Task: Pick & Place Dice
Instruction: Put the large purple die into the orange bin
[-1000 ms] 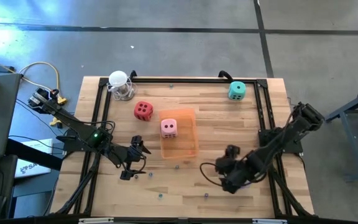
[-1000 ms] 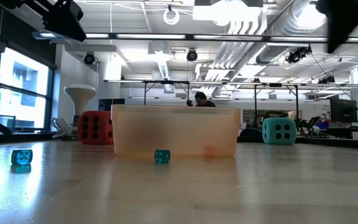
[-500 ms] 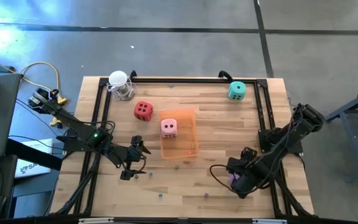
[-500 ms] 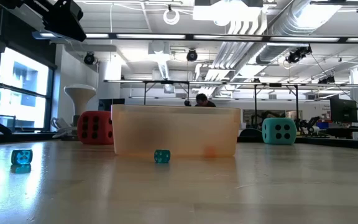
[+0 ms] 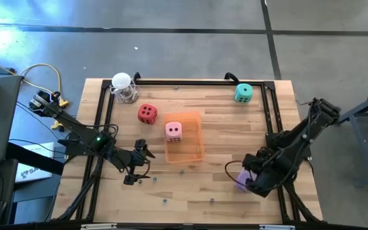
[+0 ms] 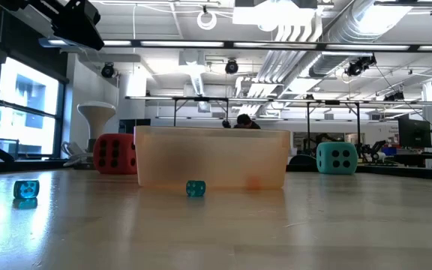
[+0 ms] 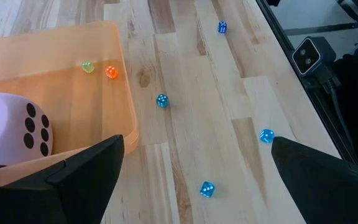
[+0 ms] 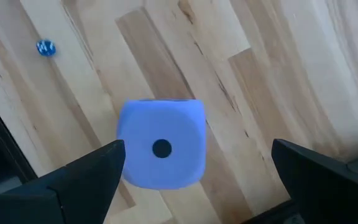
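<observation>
The purple die sits on the wood near the table's right front, one pip up. My right gripper hangs above it, open and pointing steeply down, with only the right finger well clear of it in the wrist view. In the high view the die peeks out beside my right gripper. The pink die rests inside the orange tray. The red die stands just left of the tray, and the teal die at the far right. My left gripper waits open, left of the tray.
Several tiny blue dice lie scattered on the wood in front of the tray, two tiny beads inside it. A white round object stands at the far left corner. Black frame rails border the table.
My right gripper has moved toward the table's right edge and a little up, rolling about its own axis, and stays open. The purple die, hidden beneath the arm a second ago, now shows under it.
</observation>
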Robot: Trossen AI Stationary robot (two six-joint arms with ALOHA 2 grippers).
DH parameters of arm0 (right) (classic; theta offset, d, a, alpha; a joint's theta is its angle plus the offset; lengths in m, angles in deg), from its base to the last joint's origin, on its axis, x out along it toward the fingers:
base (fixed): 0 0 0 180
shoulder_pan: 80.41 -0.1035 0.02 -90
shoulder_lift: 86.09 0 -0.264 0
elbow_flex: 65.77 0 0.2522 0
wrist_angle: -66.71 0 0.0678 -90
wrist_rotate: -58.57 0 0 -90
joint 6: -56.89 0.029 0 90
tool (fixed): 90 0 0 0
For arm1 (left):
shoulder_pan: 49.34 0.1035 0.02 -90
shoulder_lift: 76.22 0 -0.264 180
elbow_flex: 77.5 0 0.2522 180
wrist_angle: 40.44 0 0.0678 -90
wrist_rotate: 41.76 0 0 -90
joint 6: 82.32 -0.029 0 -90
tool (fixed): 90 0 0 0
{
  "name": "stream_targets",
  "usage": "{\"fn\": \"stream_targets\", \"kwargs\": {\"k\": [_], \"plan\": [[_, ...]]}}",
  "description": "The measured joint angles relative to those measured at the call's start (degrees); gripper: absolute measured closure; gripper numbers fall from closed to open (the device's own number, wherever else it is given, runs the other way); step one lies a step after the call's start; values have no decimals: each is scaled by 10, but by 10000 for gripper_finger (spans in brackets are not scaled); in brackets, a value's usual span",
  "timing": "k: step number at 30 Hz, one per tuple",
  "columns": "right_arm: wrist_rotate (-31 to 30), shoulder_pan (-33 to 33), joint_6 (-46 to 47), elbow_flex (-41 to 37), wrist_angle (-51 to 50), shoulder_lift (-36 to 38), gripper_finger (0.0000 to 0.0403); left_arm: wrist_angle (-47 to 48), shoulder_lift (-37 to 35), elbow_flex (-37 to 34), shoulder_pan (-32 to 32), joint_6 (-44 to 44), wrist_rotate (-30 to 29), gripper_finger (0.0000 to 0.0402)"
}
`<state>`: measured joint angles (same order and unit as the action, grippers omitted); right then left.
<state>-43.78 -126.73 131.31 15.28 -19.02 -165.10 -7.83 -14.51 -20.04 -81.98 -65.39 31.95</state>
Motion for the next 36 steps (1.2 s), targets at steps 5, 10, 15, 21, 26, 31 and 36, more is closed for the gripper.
{"fn": "stream_targets", "kwargs": {"k": [5,10,15,21,26,31,36], "plan": [[0,0,39,-55,76,43,5,0,0,0,0,-3,0,2],[-5,0,3,-75,127,45,5,0,0,0,0,-6,0,2],[5,0,-31,-75,140,29,5,0,0,0,0,-6,0,2],[30,1,-24,-75,144,-7,5,0,0,0,0,-3,0,2],[54,5,-20,-75,144,-29,5,-3,0,0,0,-2,0,2],[55,7,-15,-75,143,-30,5,-13,0,0,0,-6,0,2],[55,7,-1,-75,143,-30,5,-14,0,0,0,-6,-3,2]]}}
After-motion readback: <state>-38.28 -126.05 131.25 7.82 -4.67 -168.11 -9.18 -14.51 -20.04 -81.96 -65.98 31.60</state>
